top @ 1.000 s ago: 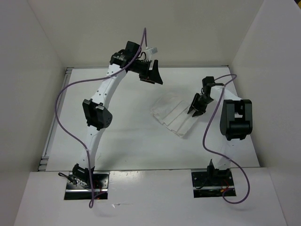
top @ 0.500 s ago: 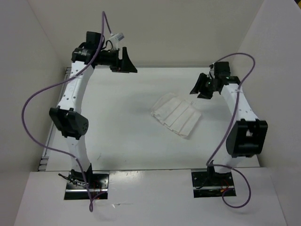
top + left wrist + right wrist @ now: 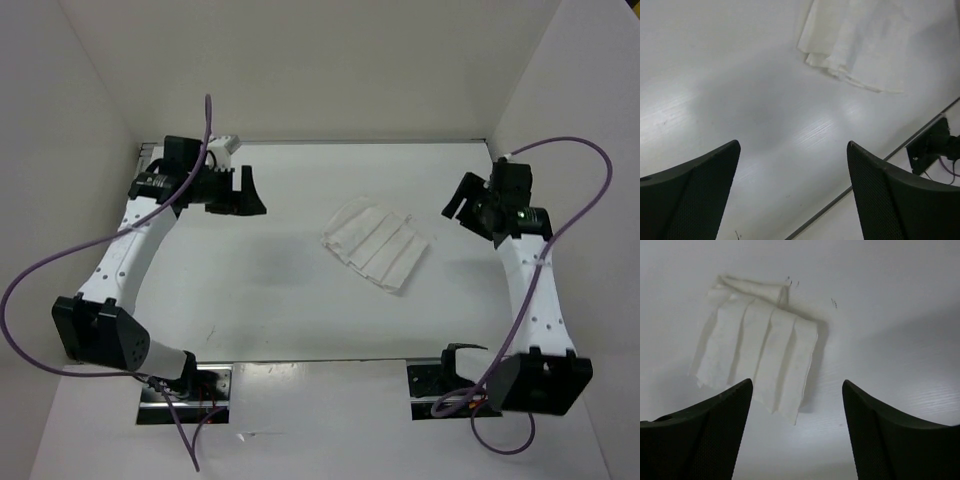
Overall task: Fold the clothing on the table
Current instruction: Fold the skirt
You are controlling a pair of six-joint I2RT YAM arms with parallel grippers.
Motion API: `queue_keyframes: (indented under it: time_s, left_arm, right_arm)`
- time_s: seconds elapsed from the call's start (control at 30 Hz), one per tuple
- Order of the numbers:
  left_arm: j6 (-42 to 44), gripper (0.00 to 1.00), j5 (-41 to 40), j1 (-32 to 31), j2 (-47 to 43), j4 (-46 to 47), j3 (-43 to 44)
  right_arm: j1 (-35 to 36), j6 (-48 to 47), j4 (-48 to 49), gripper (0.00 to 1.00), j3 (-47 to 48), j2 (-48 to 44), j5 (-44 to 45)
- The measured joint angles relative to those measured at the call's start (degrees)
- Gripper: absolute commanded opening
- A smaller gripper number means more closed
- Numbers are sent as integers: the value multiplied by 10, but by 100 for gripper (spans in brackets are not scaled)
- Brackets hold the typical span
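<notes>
1 tabletop [image 3: 270, 300] carries everything. 1 piece of clothing [image 3: 375, 243] lies flat on it as a pleated bundle between the 2 tools. It is near and ahead of the right tool [image 3: 462, 198] and farther ahead of the left tool [image 3: 247, 192]. Both tools hang above the surface with jaws spread wide, gripping nothing, clear of the fabric.

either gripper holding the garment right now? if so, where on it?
Nothing is held. The left gripper and right gripper are both open and clear of the white garment, which lies on the table.
</notes>
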Motion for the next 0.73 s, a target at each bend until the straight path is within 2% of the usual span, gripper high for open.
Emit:
queue_keyframes:
  time_s: [0.17, 0.3, 0.5, 0.73]
  left_arm:
    - [-6, 100, -67, 0, -82, 1, -101]
    - [-25, 100, -111, 0, -137, 29, -170]
    - [-90, 100, -139, 0, -125, 99, -283]
    - [-140, 100, -186, -5, -139, 118, -305]
  right_arm:
    - [0, 31, 10, 80, -16, -170, 45]
    - [0, 83, 77, 81, -93, -290, 40]
    - [0, 172, 115, 81, -240, -372, 45]
    - [0, 211, 127, 81, -262, -440, 76]
